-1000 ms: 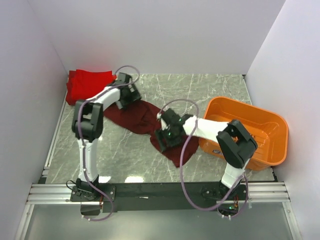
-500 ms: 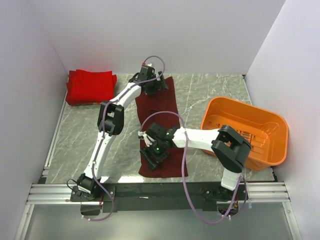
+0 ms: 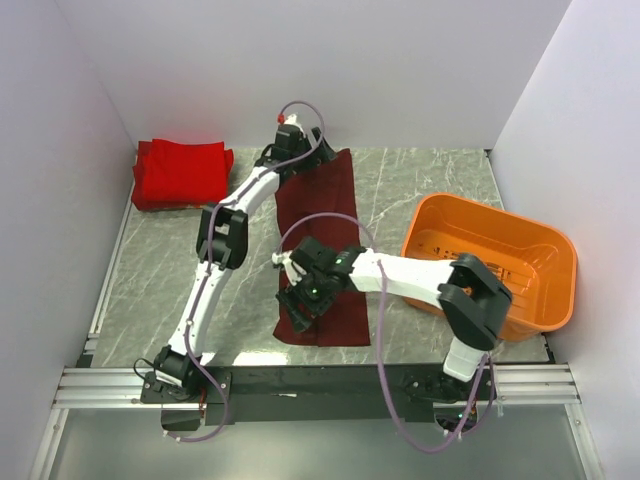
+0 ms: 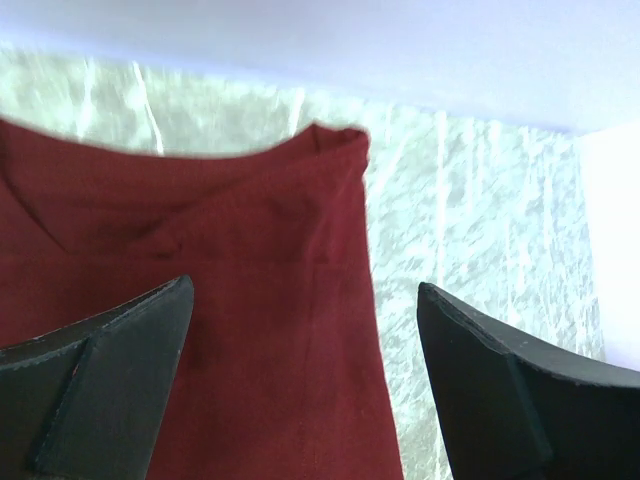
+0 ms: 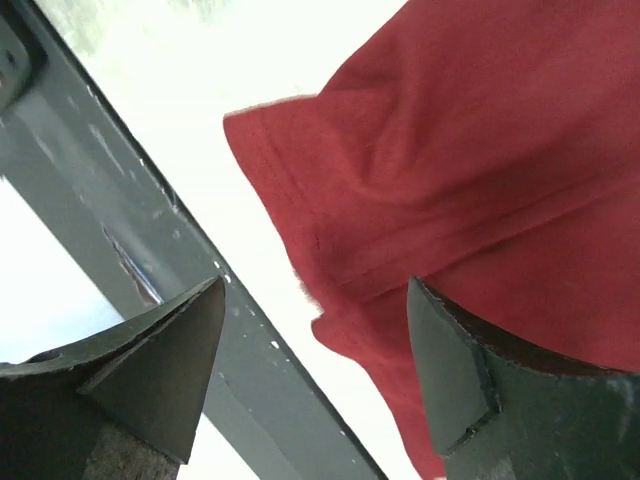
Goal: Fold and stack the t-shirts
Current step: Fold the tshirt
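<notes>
Fingers apart, left gripper (image 4: 305,290) and right gripper (image 5: 316,285) hover over opposite ends of the maroon t-shirt (image 3: 335,210), seemingly laid flat for folding.

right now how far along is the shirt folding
Done: the red t-shirts sit folded in a pile at the far left corner. In hand: the maroon t-shirt lies as a long strip, the left end effector and right end effector open over its ends. Left: folding it shorter and stacking it.
</notes>
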